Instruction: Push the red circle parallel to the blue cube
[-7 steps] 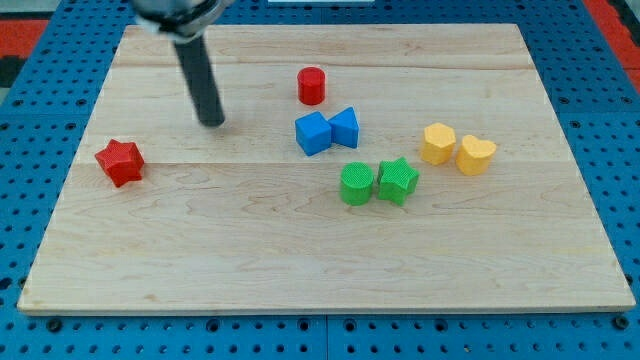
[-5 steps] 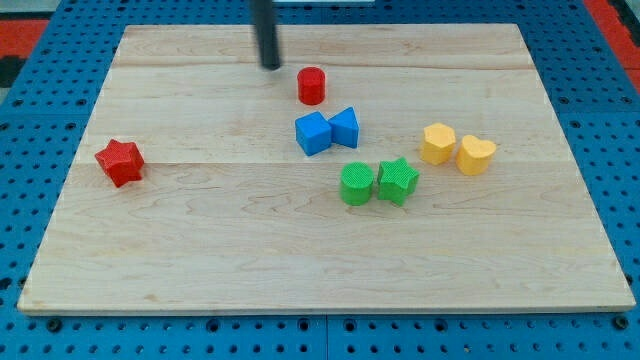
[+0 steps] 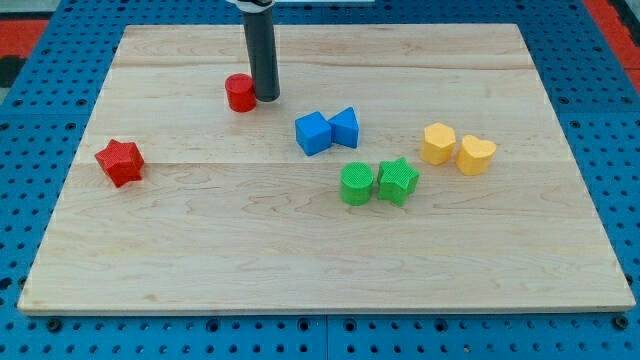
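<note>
Pressing my tip [image 3: 266, 97] against the red circle's [image 3: 240, 93] right side, holding nothing. Sitting up-left of the blue cube [image 3: 312, 133], well apart. Risking overshoot leftward or slipping off the round edge.

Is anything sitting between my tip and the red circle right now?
No. My tip sits right against the view's right side of the red circle block, nothing between them. The blue cube block lies further to the view's right and lower.
</note>
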You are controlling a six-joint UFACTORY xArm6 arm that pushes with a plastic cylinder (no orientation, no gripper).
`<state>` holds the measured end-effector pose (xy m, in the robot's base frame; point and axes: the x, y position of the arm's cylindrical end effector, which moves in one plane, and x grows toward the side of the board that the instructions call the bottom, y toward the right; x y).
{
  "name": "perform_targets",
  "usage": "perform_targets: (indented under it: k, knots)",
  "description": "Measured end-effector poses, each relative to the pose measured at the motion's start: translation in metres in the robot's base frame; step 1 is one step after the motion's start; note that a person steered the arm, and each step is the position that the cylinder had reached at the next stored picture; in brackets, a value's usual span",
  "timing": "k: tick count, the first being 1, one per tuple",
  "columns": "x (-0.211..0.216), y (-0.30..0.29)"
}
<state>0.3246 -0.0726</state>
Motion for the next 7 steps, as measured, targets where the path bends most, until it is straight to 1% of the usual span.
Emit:
perform_targets:
  k: [1, 2, 3, 4, 5, 6, 7]
  knots:
    - [-0.035, -0.002]
    - [-0.021, -0.036]
    - [0.017, -0.049]
    - [0.019, -0.044]
    - [0.035, -0.025]
    - [0.058, -0.025]
    - [0.022, -0.011]
